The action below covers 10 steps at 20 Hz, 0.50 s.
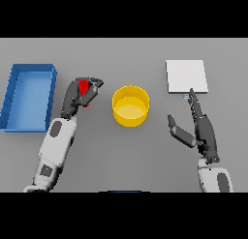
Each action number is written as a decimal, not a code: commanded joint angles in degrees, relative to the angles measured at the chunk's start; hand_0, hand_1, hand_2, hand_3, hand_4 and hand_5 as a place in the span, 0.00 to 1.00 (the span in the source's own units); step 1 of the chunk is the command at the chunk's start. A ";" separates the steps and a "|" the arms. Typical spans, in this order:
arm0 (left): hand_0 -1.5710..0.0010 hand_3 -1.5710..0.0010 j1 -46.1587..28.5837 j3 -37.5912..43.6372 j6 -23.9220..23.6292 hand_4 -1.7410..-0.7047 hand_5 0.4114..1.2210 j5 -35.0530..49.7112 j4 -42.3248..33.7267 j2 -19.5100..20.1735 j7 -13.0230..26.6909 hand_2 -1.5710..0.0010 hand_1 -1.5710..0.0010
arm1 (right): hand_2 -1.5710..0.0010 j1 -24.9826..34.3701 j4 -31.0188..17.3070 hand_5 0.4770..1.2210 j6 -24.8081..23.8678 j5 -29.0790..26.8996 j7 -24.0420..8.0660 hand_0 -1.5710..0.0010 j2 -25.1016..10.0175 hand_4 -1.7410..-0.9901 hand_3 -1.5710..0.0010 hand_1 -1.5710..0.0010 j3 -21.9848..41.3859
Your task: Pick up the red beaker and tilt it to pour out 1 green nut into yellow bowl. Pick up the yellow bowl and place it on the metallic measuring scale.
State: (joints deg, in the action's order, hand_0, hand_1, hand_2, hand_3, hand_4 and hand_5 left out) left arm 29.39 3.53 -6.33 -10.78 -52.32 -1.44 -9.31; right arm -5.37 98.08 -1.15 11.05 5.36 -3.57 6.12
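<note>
Nearest the robot, the right hand (203, 129) rose from the lower right of the grey table (126, 156), palm turned inward; its fingers were straight and pressed together, pointing away toward the far edge, with the thumb spread out to the side toward the middle; it held nothing. Across on the other side, the left arm reached up from the lower left, and the left hand (80, 95) sat a little farther out, its fingers and thumb curled round the red beaker (84, 87); only a small patch of red showed between the dark fingers, so whether the beaker stood upright or leaned could not be told, nor could its contents be seen. Just beside that hand, toward the middle of the table, stood the yellow bowl (130, 105), upright and apart from both hands; no nut could be made out inside it. Farther out on the right, the metallic measuring scale (186, 76) lay flat as a pale square, the right fingertips reaching its near edge; at the far left sat a blue tray (14, 95), well apart from the bowl.
</note>
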 commanded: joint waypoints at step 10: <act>0.02 0.02 0.81 -2.17 -2.36 0.03 0.85 1.50 -7.20 1.89 0.88 0.02 0.02 | 1.00 0.88 -1.21 0.26 -0.39 1.23 0.31 1.00 0.18 0.65 1.00 1.00 0.49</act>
State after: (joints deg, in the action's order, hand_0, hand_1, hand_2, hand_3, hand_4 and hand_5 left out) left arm 30.22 1.36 -8.61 -9.12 -59.54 0.46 -8.73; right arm -4.49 96.86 -1.54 12.27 5.73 -3.39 6.61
